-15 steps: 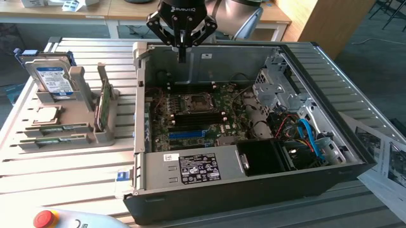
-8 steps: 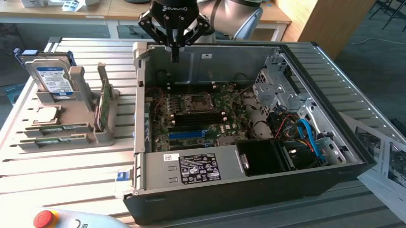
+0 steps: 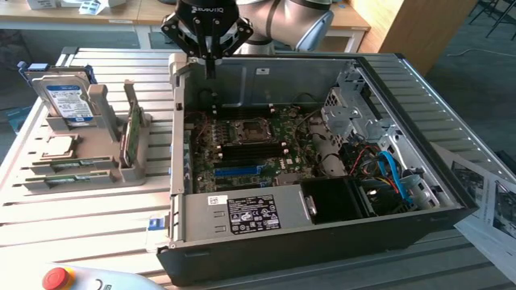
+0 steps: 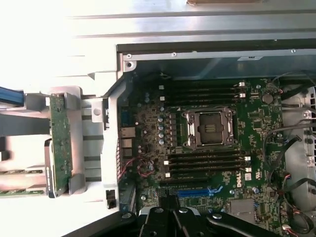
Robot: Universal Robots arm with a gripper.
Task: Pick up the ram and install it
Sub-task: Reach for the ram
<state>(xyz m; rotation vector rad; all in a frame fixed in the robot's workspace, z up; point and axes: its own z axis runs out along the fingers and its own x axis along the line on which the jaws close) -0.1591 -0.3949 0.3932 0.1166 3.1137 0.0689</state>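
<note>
Two ram sticks (image 3: pixel 74 164) (image 4: pixel 19 172) stand on edge in low slots of the grey holder (image 3: pixel 121 172), at the exterior view's left of the open computer case (image 3: pixel 181 121). My gripper (image 3: pixel 211 67) (image 4: pixel 170 211) hangs above the case's far left corner. Its fingers are shut together with nothing between them. The ram is well off to the exterior view's left and nearer the front than the gripper. The motherboard (image 4: pixel 153 123) lies under the gripper, with black memory slots (image 4: pixel 205 165) on either side of the processor socket (image 4: pixel 207 127).
A broader green card (image 3: pixel 132 132) and a blue-labelled hard drive (image 3: pixel 66 99) stand upright in the holder. A processor chip (image 3: pixel 58 147) lies there too. The power supply (image 3: pixel 241 214), cables and drive cage (image 3: pixel 351 115) fill the case. A red stop button (image 3: pixel 55 278) sits at the front; papers (image 3: pixel 484 187) lie at the right.
</note>
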